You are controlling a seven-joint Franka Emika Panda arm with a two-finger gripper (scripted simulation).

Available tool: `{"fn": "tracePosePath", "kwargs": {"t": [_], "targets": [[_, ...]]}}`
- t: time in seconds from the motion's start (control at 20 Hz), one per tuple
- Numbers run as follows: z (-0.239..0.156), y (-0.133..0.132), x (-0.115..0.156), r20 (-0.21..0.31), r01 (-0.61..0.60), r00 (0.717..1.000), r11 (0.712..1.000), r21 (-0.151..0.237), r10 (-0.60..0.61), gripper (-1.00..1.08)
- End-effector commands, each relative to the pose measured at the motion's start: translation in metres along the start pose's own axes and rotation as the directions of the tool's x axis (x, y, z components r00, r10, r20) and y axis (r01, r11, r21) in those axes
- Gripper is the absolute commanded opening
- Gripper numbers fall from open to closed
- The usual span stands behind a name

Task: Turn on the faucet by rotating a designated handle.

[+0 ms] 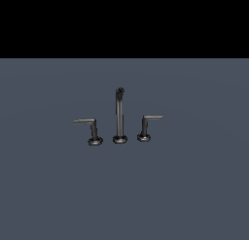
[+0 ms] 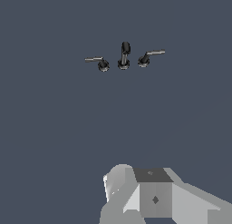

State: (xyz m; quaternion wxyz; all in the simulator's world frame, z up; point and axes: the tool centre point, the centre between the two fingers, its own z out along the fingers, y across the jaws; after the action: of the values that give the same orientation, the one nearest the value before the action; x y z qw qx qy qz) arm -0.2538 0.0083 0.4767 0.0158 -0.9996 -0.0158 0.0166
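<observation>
Judging the handle (image 1: 144, 126), on the exterior view's right of the faucet (image 1: 119, 115) spout: likely rigid, slick metal on a pivot. We favour the thin arm's tip. Fingers' spread: we cannot tell.

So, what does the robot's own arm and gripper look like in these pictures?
Only the wrist view shows it: a blocky gripper body in pale grey and white, with flat angled faces, a rounded white part on one side, a darker grey panel on top and a small dark diamond mark. No cables or fingers are visible. The exterior view shows no arm.
</observation>
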Motion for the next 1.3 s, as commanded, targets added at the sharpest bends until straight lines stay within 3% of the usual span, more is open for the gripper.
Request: {"fn": "tracePosePath", "kwargs": {"t": [0.0,0.4,0.75,1.0,1.25], "targets": [[0.0,0.0,0.0,0.0,0.0,1.0,1.0,0.0,0.0,-1.0],[0.011,-0.003,0.009,-0.001,-0.043,0.999,0.999,0.0,0.043,-1.0],[0.04,-0.009,0.034,-0.005,-0.15,0.989,0.989,0.001,0.15,-1.0],[0.07,-0.012,0.061,-0.009,-0.262,0.965,0.965,0.003,0.262,-1.0],[0.105,-0.012,0.093,-0.013,-0.389,0.921,0.921,0.005,0.389,-1.0]]}}
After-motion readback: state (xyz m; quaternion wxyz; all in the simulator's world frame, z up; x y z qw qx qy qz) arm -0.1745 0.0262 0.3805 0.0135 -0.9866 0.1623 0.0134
